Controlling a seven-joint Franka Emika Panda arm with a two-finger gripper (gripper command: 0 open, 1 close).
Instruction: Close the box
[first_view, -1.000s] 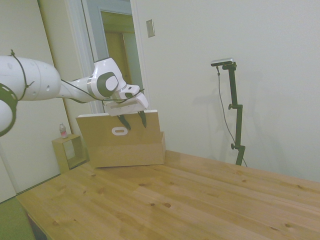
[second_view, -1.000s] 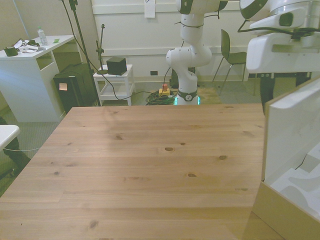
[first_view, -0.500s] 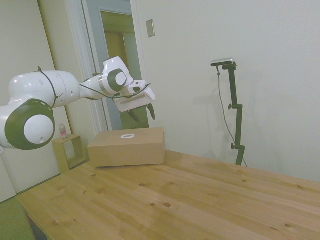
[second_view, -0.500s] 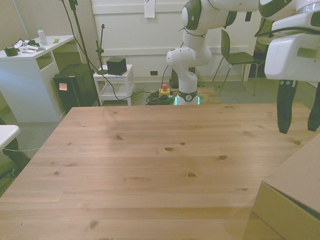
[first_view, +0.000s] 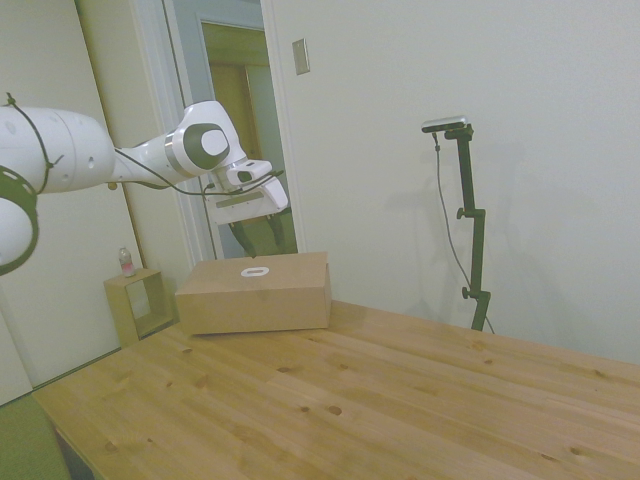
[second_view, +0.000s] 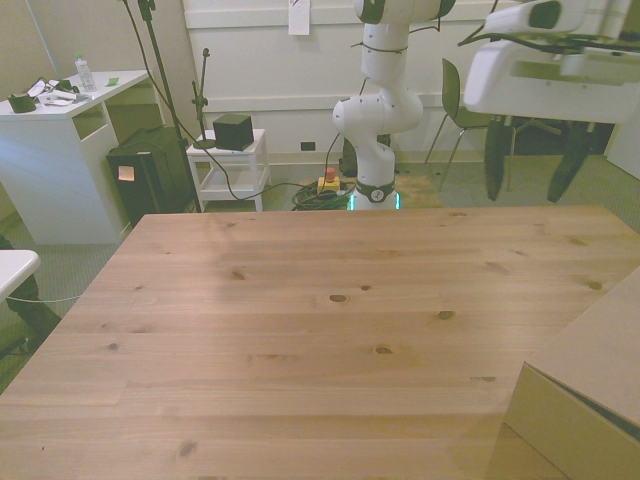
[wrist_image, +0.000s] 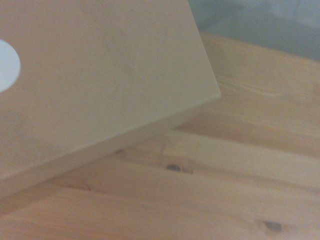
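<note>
Side view: we find the large tan cardboard box (first_view: 255, 293) at the table's far corner, its lid now flat where a second ago it stood upright. Front view: the white two-finger gripper (second_view: 530, 165) has lifted clear, jaws apart, empty. Wrist view: lid seated; we judge closing done.

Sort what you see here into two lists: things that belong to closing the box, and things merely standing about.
Belonging to the job:
box, lid lying flat
gripper, fingers apart, above the box and clear of it

Standing about:
small wooden cube shelf, beside the box
bottle, on that shelf
</note>
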